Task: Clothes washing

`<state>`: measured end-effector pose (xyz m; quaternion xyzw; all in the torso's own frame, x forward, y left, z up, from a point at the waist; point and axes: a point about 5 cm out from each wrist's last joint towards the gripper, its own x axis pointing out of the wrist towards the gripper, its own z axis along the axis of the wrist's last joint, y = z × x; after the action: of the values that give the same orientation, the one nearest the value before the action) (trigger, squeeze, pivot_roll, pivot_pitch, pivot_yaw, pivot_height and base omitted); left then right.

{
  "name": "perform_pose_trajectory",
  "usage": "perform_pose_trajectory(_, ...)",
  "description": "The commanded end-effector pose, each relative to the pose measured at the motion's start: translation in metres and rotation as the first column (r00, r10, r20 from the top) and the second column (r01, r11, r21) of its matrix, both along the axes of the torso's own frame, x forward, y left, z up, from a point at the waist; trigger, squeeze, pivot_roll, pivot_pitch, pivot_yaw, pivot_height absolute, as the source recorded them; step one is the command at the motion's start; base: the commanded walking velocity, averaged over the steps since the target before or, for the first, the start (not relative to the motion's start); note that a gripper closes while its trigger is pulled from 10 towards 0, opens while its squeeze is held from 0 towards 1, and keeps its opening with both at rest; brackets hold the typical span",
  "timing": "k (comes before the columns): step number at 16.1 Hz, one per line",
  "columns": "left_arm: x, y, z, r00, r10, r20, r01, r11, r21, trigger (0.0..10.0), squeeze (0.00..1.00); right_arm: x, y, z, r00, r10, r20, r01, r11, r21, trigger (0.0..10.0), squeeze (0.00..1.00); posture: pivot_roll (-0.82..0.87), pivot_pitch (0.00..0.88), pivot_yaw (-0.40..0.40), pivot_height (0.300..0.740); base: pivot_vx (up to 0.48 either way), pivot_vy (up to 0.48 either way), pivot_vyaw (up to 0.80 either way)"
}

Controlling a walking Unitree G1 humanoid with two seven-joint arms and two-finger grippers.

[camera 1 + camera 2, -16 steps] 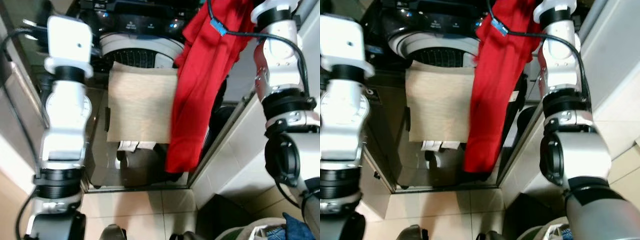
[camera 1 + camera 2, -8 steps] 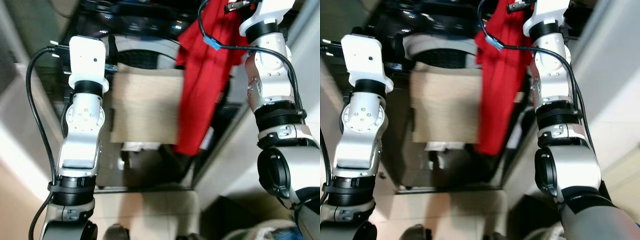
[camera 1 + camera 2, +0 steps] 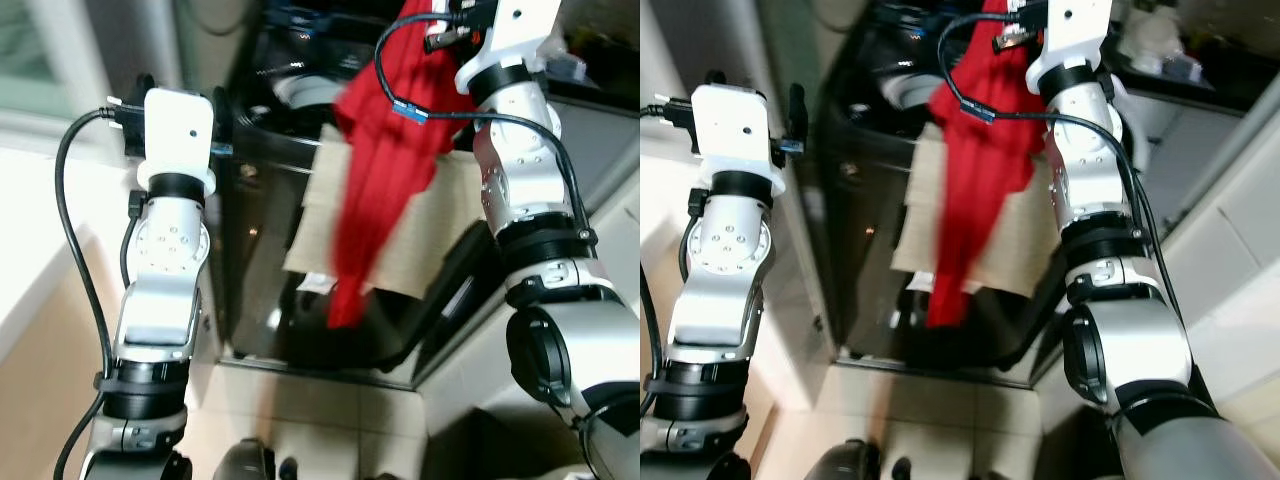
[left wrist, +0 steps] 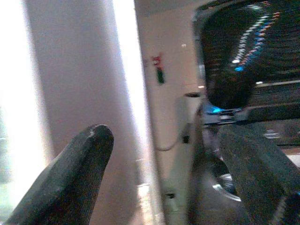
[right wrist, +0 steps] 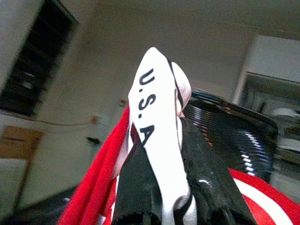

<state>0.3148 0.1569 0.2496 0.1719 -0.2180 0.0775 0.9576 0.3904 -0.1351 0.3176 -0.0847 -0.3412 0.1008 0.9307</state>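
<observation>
Above the black top-loading washing machine (image 3: 300, 110), the right gripper (image 5: 164, 154) is pinching a red garment with white "U.S.A" trim (image 3: 385, 170), now swinging drumward; the left gripper (image 4: 164, 168) is waiting, fingers spread.

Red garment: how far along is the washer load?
Done: the red garment is picked up, pinched in the right hand. In hand: it dangles beside the washer, above a tan cloth. Left: getting it into the drum. The left hand is open, idle.

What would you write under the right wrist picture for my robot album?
Right gripper pinching a red garment by its white "U.S.A" strip.
</observation>
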Motion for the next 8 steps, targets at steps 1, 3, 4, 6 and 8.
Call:
perform_pose_trajectory(1, 0.0001, -0.0038, -0.0013, 1.000, 0.000, -0.007, 0.000, 1.000, 0.017, 10.0, 0.00, -0.0010, -0.0091, 0.0059, 1.000, -0.023, 0.012, 0.023, 1.000, 0.004, 0.0, 0.00, 0.07, 0.000, -0.103, 0.740, 0.000, 0.000, 0.00)
perform_pose_trajectory(3, 0.0007, -0.0063, -0.0014, 1.000, -0.007, -0.007, 0.008, 1.000, 0.029, 10.0, 0.00, -0.0007, -0.0103, 0.0034, 1.000, -0.030, 0.001, 0.030, 0.999, -0.011, 0.0, 0.00, 0.07, 0.000, -0.097, 0.740, 0.000, 0.000, 0.00)
perform_pose_trajectory(4, 0.0014, -0.0075, -0.0013, 1.000, -0.009, -0.008, 0.009, 0.999, 0.037, 10.0, 0.00, -0.0007, -0.0107, 0.0029, 0.999, -0.033, -0.001, 0.033, 0.999, -0.016, 0.0, 0.00, 0.07, 0.000, -0.097, 0.740, 0.000, 0.000, 0.00)
perform_pose_trajectory(6, 0.0022, -0.0085, -0.0021, 1.000, -0.012, -0.011, 0.012, 0.999, 0.038, 10.0, 0.00, -0.0003, -0.0120, 0.0016, 0.999, -0.042, -0.007, 0.042, 0.999, -0.024, 0.0, 0.00, 0.06, 0.000, -0.092, 0.740, 0.000, 0.000, 0.00)
perform_pose_trajectory(8, 0.0026, -0.0108, -0.0047, 1.000, -0.023, -0.022, 0.023, 0.999, 0.036, 10.0, 0.00, 0.0007, -0.0148, -0.0013, 0.998, -0.053, -0.025, 0.052, 0.998, -0.019, 0.0, 0.00, 0.05, 0.000, -0.090, 0.740, 0.000, 0.000, 0.22)
